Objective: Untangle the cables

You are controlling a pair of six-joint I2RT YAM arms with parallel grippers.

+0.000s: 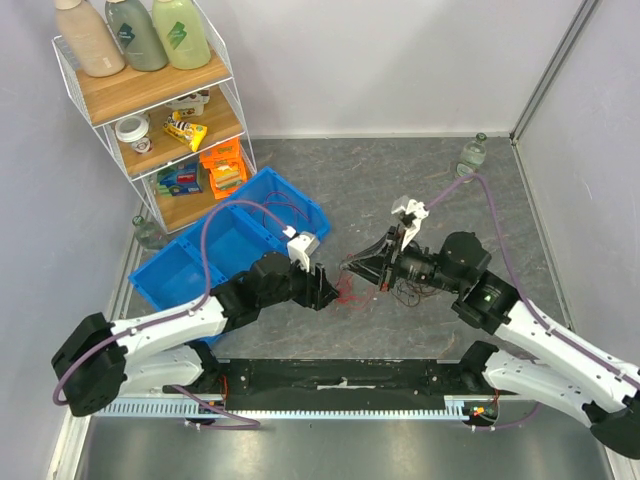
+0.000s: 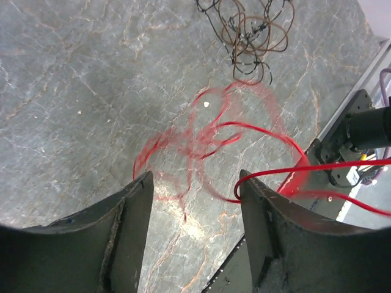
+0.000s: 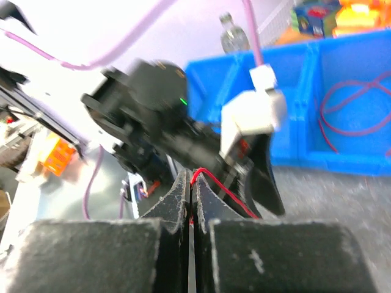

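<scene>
Pinching one strand of the thin red wire bunch (image 2: pixel 201 140): right gripper (image 3: pixel 190 178), fingers pressed together on it. Hovering over the same bunch: left gripper (image 2: pixel 195 180), fingers spread, one strand running past a fingertip. Bunch location: grey marbled table (image 2: pixel 61 91), between both grippers, blurred. Just beside it: thin dark brown-black wire bunch (image 2: pixel 250 36).

1. Table top (image 2: pixel 73 91): grey veined stone look, matt.
2. Red cable (image 2: pixel 330 166): smooth plastic coat.
3. Left gripper (image 2: pixel 195 177) fingers (image 2: pixel 122 244): black, matt, grainy.
4. Blue bin (image 1: pixel 170 275): glossy plastic.
5. Shelf boards (image 1: pixel 150 88): wood.
</scene>
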